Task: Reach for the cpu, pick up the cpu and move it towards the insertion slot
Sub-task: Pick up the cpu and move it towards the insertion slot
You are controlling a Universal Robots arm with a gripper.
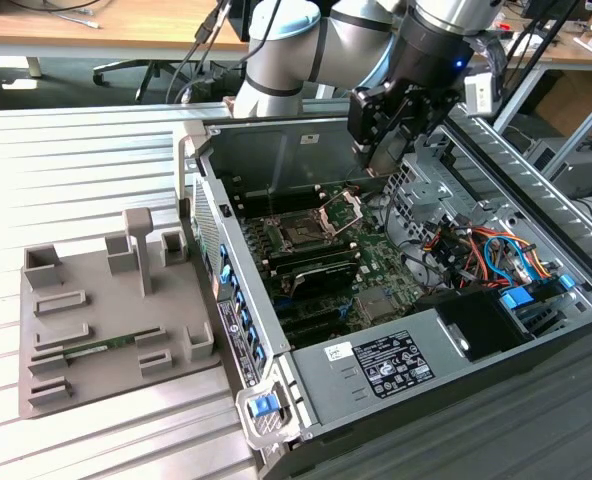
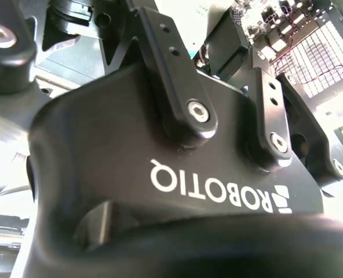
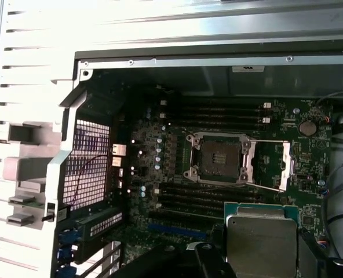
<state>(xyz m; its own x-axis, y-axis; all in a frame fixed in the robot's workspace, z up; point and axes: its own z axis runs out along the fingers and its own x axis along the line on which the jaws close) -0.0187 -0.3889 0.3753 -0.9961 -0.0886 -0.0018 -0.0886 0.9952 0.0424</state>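
Gripper (image 1: 388,150) is closed on the cpu (image 3: 260,237), held above the open computer case (image 1: 536,340), at about five o'clock from the insertion slot (image 3: 218,157) in the first wrist view.

White block lettering with a small logo mark across moulded black claw housing (image 2: 160,191), upside down in the second wrist view; a maker's name, not read off. In the exterior view, well apart from claw (image 1: 384,158), at the near end of the open grey computer case: large black rectangular label (image 1: 393,362) crowded with white print and symbols, too fine to read. Just beside it, small white sticker (image 1: 338,352) with dark scrawl, illegible. Farther from claw, on the case's rear edge, narrow dark strip (image 1: 238,335) with pale markings, unreadable. In the first wrist view, small white tag (image 3: 248,69) on grey case wall beyond claw, print indistinct.
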